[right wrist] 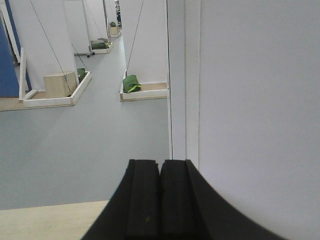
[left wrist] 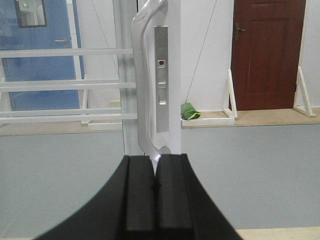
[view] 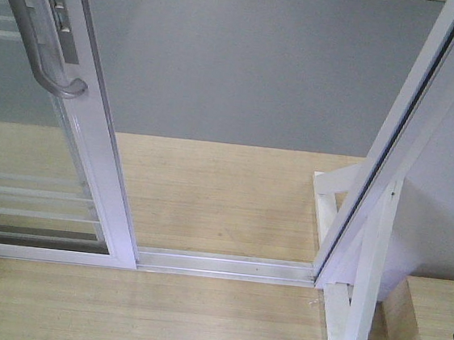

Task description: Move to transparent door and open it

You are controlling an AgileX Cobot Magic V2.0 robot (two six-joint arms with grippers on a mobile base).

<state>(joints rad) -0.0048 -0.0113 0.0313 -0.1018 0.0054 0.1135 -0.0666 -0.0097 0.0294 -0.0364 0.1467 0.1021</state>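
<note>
The transparent door stands at the left of the front view, its white stile carrying a curved silver-grey handle. An opening lies between the stile and the white frame post on the right. In the left wrist view the handle and lock plate are straight ahead. My left gripper is shut, its tips just under the handle's lower end; I cannot tell whether they touch it. My right gripper is shut and empty, facing the frame post. Neither gripper shows in the front view.
A floor track runs across the opening over the wooden platform. A wooden box sits at lower right beside white braces. Grey floor lies beyond, with a brown door, a blue door and a green bag.
</note>
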